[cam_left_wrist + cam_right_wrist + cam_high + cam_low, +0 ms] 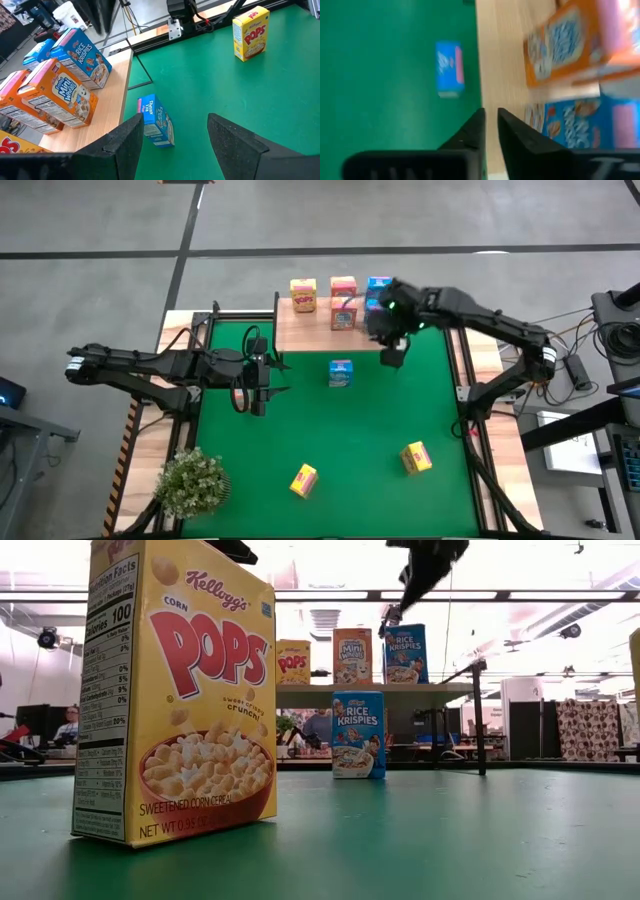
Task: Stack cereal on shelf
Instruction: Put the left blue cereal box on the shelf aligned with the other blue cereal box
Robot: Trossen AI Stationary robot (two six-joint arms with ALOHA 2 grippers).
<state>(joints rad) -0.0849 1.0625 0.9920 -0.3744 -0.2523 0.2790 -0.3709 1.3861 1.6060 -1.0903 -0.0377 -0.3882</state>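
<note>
While the right gripper [392,352] hangs just off the front edge of the shelf [300,332] with its jaws nearly together and nothing between them, three kinds of cereal stand in a row on the plank: a yellow box [303,295], an orange-pink box [343,289] with a second orange-pink box [345,316] just in front of it, and two blue boxes, one in front of the other, at the right end, close under that arm. The wrist picture on that side shows the narrow fingers [514,142] over the plank's edge, empty, which suggests this arm has let go of a box rather than being about to take one. One blue Rice Krispies box [341,373] stands upright on the green mat [330,440] just in front of the shelf, probably next in line because it is nearest. Two yellow boxes, one [303,479] near the potted plant [192,480] and another [416,458] toward the right, lie well apart from the shelf, awaiting their turn. The left gripper [262,385] waits over the mat's left part, jaws half open and holding nothing, pointed toward the lone blue box, so either arm could reach it
</note>
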